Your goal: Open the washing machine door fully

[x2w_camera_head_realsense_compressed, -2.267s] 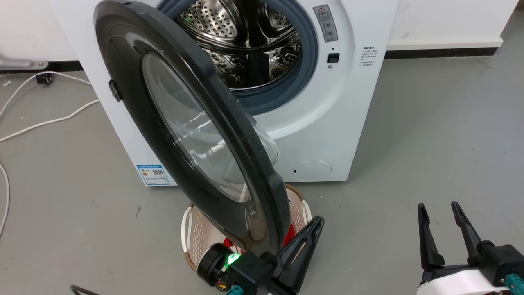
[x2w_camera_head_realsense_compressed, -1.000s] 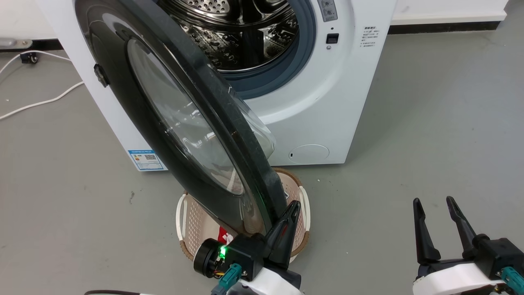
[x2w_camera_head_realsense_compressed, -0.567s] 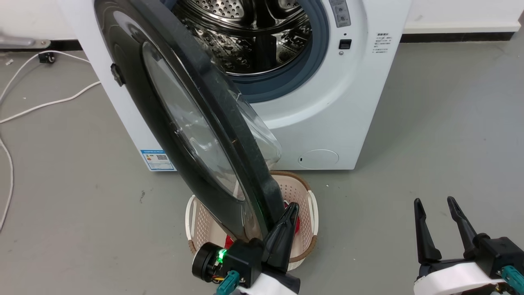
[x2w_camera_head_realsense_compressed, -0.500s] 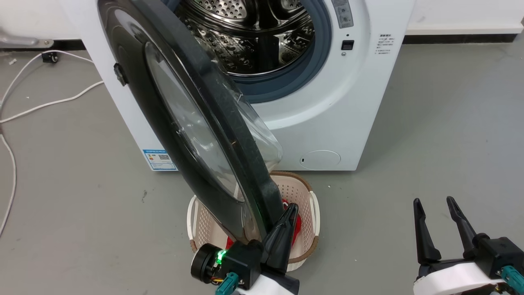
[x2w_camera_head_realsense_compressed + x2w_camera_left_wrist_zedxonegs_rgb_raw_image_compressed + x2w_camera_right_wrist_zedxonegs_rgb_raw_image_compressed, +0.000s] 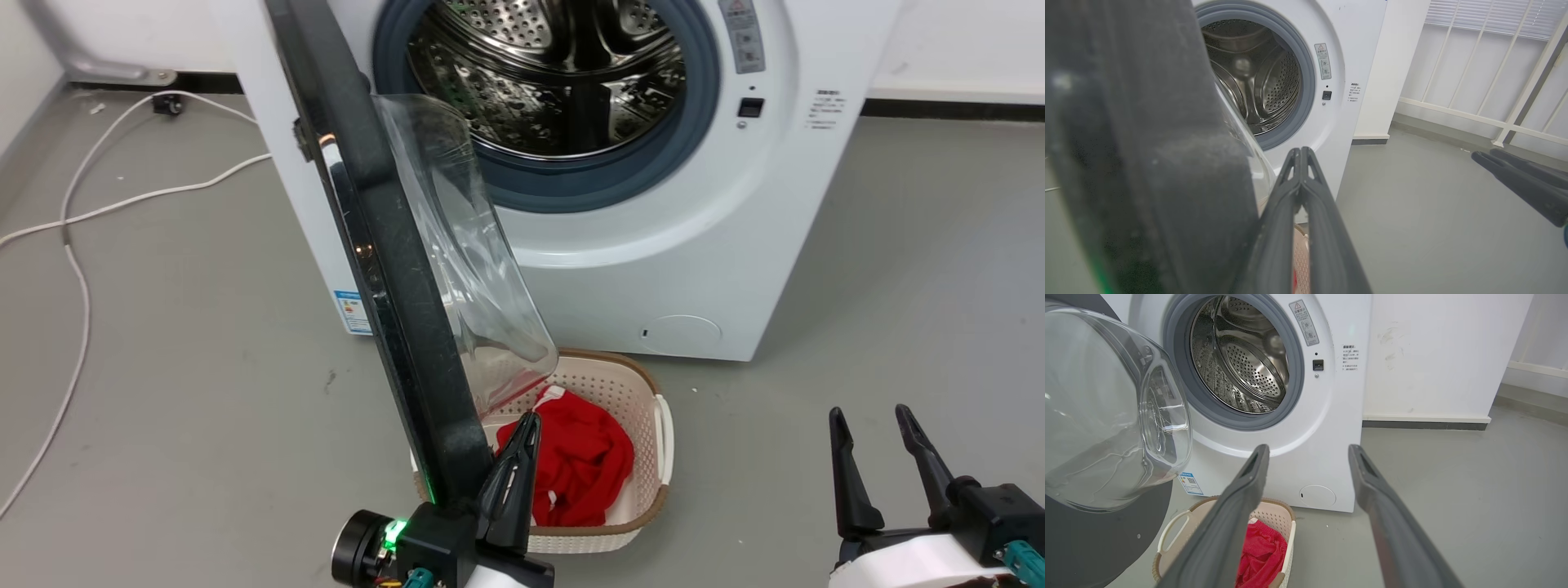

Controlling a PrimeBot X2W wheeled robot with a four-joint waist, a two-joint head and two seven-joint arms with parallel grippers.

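Note:
The white washing machine (image 5: 653, 245) stands with its steel drum exposed. Its door (image 5: 384, 269) stands out from the left side, edge-on in the head view, the clear glass bowl (image 5: 465, 245) bulging toward the drum. My left gripper (image 5: 526, 433) is shut with nothing between its fingers, lying right against the inner side of the door's lower black rim. In the left wrist view the rim (image 5: 1147, 143) looms dark beside the shut gripper (image 5: 1300, 152). My right gripper (image 5: 869, 416) hangs open over the floor at the lower right, apart from the machine (image 5: 1323, 437); its wrist view looks between the open gripper (image 5: 1308, 451) past the door's glass (image 5: 1106, 416).
A beige laundry basket (image 5: 612, 384) holding a red cloth (image 5: 580, 465) sits on the grey floor under the door's free edge. White cables (image 5: 82, 212) trail over the floor at the left. A white wall stands behind the machine, with a railing (image 5: 1494, 61) off to the right.
The door has swung further out, from slanted across the opening to edge-on. My shut left gripper stayed at its lower rim. The head camera has shifted, uncovering the basket. My right gripper moved a little.

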